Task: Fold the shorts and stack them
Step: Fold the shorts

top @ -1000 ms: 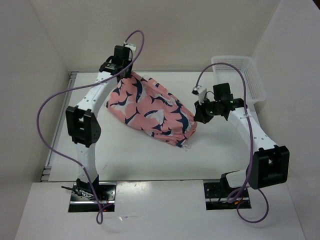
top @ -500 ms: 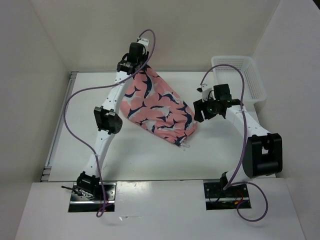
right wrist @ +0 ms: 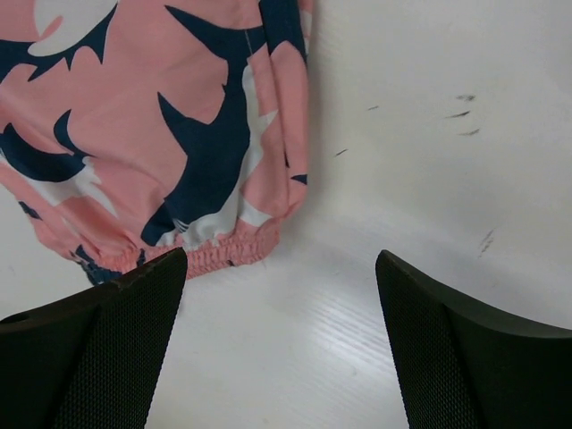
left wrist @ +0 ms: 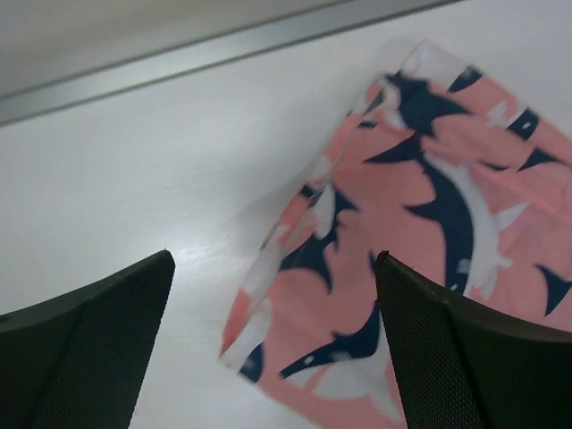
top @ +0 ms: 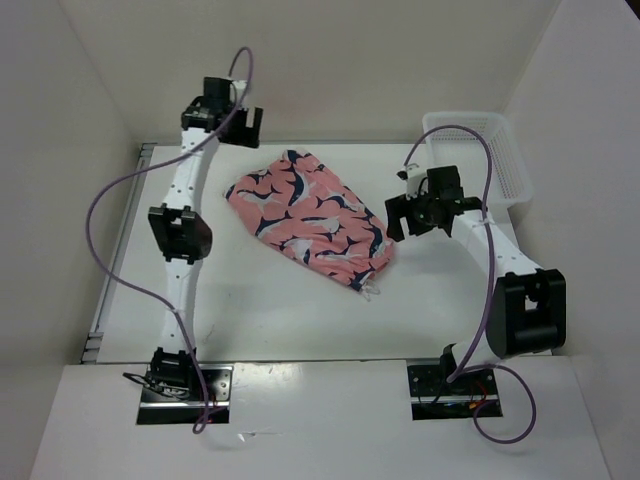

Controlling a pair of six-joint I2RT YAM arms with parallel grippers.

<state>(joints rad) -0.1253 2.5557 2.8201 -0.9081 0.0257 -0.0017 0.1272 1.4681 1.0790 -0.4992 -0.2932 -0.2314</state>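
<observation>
The soft salmon-pink fabric shorts printed with navy-and-white whale shapes are lying as a flattened diagonal bundle at the middle of the white desk, touching neither arm. The left end effector is hovering released and empty beyond the cloth's far-left corner, and the right end effector is hanging released and empty just beside the gathered elastic end. The cloth is presenting as light, limp and liable to unfold, so a hold is best taken by pinching all layers at a corner or along the elastic band.

Bright, even light, faint soft shadows, left wrist view blurred but fingers sharp
</observation>
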